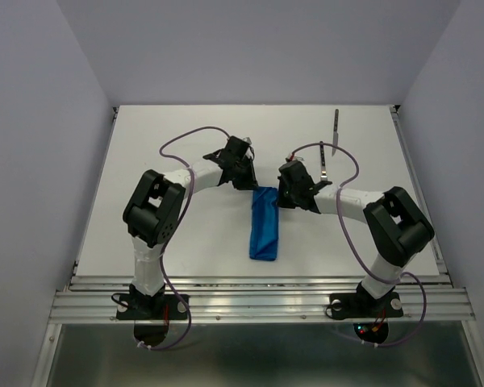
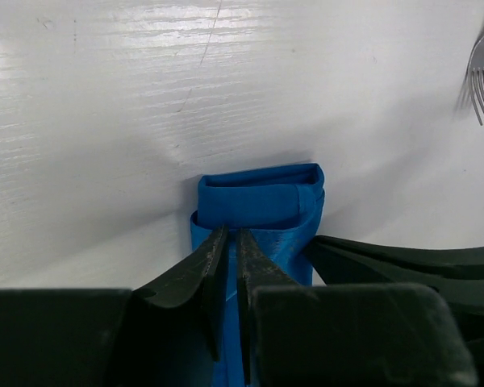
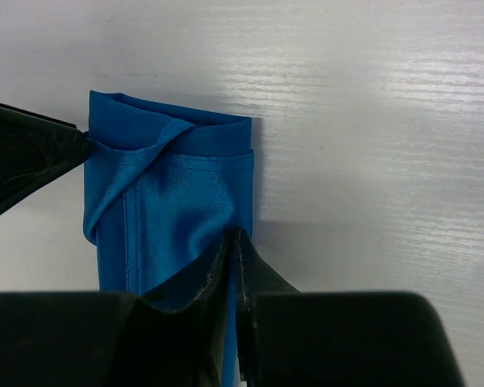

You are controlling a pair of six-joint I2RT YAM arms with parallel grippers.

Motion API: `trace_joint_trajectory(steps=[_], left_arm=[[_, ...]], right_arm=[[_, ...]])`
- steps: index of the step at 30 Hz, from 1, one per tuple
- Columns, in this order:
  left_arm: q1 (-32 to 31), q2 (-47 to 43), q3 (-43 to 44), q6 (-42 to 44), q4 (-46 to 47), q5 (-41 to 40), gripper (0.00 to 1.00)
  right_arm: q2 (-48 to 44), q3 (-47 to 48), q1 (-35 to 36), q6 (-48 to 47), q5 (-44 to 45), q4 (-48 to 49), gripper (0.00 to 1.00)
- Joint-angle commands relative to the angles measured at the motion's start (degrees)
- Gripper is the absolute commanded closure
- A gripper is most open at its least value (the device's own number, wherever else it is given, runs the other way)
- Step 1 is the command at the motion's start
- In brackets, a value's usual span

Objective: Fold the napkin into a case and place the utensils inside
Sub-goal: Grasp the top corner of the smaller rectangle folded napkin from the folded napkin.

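The blue napkin [image 1: 264, 226] lies folded as a narrow strip, a case, lengthwise between the arms. Its far end shows an open mouth in the left wrist view [image 2: 258, 193]. My left gripper [image 1: 252, 185] [image 2: 232, 234] is pinched on a layer at the far end's left side. My right gripper [image 1: 277, 195] [image 3: 235, 235] is shut on the cloth's right edge [image 3: 169, 185]. The fork [image 1: 323, 165] [image 2: 480, 81] lies just beyond the right gripper. The knife [image 1: 335, 133] lies farther back, in line with the fork.
White table [image 1: 185, 145] with a metal rail [image 1: 258, 302] along the near edge and grey walls on three sides. Each wrist view shows the other gripper's fingers [image 2: 403, 262] [image 3: 24, 161] close beside the cloth.
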Motion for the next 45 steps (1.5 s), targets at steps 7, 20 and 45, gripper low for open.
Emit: trace_joint_trajectory(steps=[7, 20, 45], left_arm=[[-0.08, 1.46, 2.9, 1.32, -0.21, 0.94, 0.8], [-0.17, 1.29, 3.17, 1.58, -0.38, 1.11, 0.8], [-0.69, 3.31, 4.83, 1.76, -0.03, 2.87, 0.8]], right_arm=[[1.34, 4.08, 0.98, -1.17, -1.77, 2.47, 0.89], [0.38, 5.31, 1.51, -1.43, 3.22, 1.76, 0.88], [8.73, 10.93, 0.54, -1.61, -1.42, 0.79, 0.9]])
